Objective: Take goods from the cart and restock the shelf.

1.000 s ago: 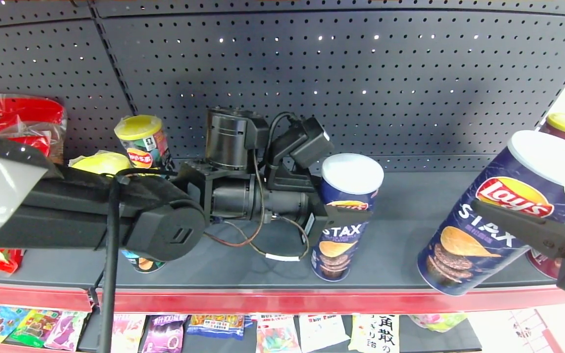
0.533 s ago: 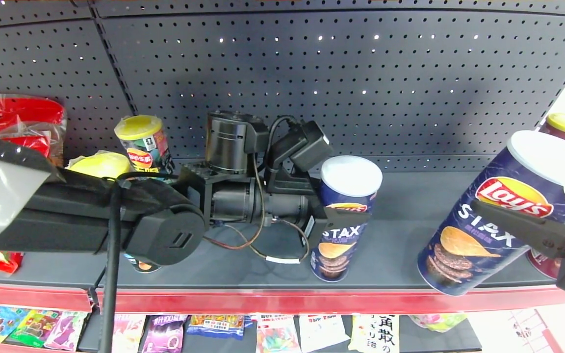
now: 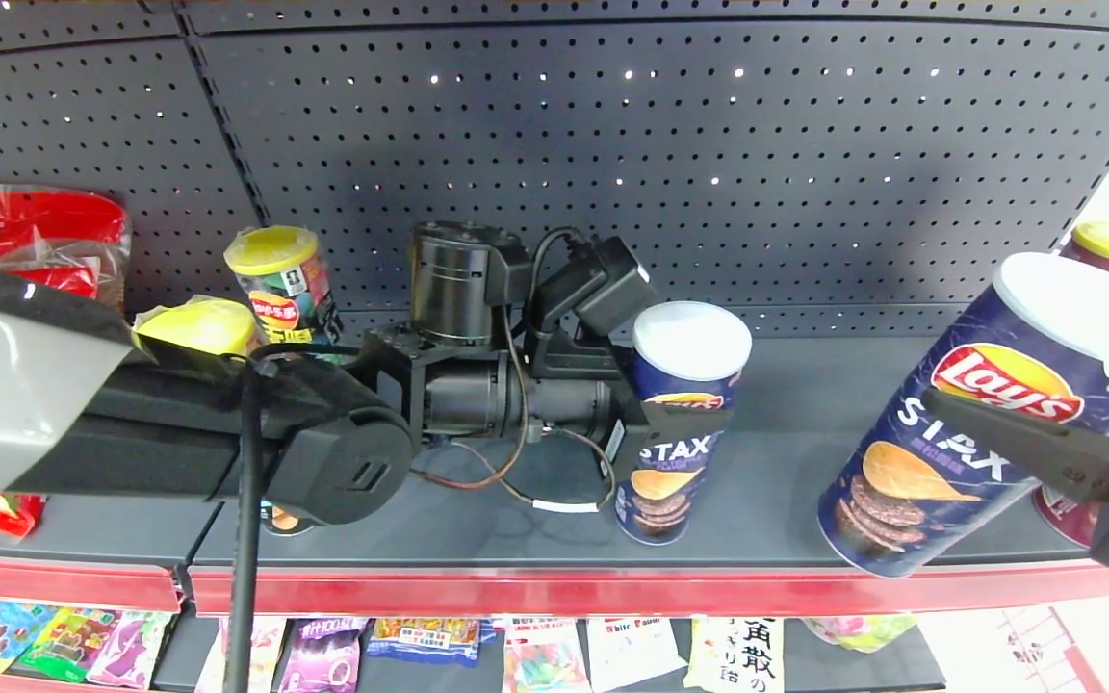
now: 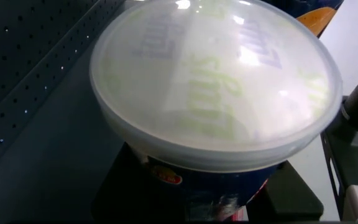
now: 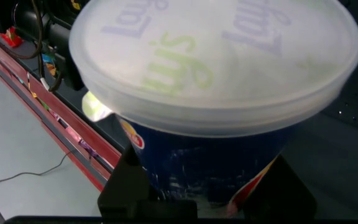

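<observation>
- Blue glossy cardboard forms the left can (image 3: 667, 481), a smooth cylinder under a translucent plastic lid (image 3: 692, 339). It stands slightly tilted at the middle of the shelf (image 3: 477, 534), with your left hand (image 3: 672, 420) clenched on it.
- The right can (image 3: 940, 481), same make, leans with its base at the shelf's red front edge (image 3: 554, 589). Your right hand (image 3: 1017, 441) grasps its middle.
- Step in hand, as judged: setting the left can down while holding the right can still.
- Next, bring each can upright and flat before you release it; glossy walls may slip.
</observation>
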Controlling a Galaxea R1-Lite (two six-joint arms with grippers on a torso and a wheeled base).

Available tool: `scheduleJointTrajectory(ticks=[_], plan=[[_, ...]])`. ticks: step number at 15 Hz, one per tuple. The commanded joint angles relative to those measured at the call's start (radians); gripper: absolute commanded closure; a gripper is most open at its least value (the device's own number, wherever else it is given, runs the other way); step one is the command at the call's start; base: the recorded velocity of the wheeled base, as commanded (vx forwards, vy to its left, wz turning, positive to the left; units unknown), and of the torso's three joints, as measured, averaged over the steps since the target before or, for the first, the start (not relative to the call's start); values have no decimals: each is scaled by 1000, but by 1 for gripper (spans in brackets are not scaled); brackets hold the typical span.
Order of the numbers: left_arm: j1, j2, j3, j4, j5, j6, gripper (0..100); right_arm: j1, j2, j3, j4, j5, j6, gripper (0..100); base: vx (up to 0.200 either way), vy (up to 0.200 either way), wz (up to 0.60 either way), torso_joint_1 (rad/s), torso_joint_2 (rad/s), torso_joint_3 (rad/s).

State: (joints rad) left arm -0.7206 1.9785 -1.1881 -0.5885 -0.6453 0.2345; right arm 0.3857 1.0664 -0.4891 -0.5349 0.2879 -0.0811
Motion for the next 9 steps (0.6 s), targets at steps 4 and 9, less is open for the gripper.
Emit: scheduleJointTrajectory(ticks=[4,9], plan=[[-19,2,2,1,0,-20,100,-1,6,-6,0,1,0,100,0,0,0,0,0,0],[-20,-6,44,-2,0,-18,100,-1,7,-6,0,1,0,100,0,0,0,0,0,0]])
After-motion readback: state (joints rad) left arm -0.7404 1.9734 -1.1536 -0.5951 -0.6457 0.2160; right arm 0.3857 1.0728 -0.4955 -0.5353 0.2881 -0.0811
